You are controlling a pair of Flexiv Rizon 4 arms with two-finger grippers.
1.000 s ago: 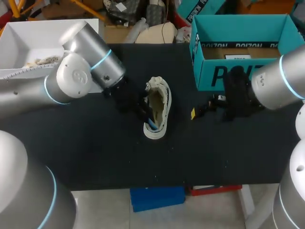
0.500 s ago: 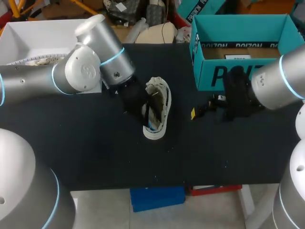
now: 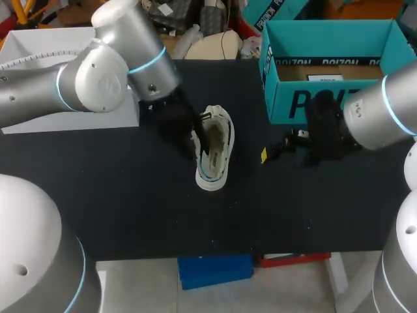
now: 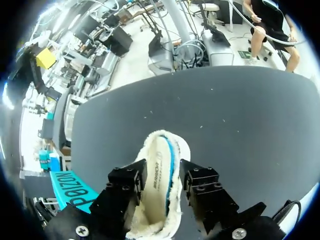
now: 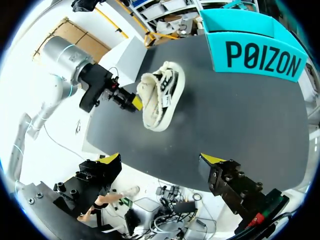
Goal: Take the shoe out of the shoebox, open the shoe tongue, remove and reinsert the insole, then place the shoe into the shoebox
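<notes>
The shoe [image 3: 215,147] lies along 12–6 with the left hand [image 3: 195,142] at its 9 o'clock flank; whether it grips, I cannot tell.

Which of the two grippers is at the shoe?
The left gripper: the shoe is right at it. The right gripper hangs open, clear of the shoe, near the teal shoebox.
</notes>
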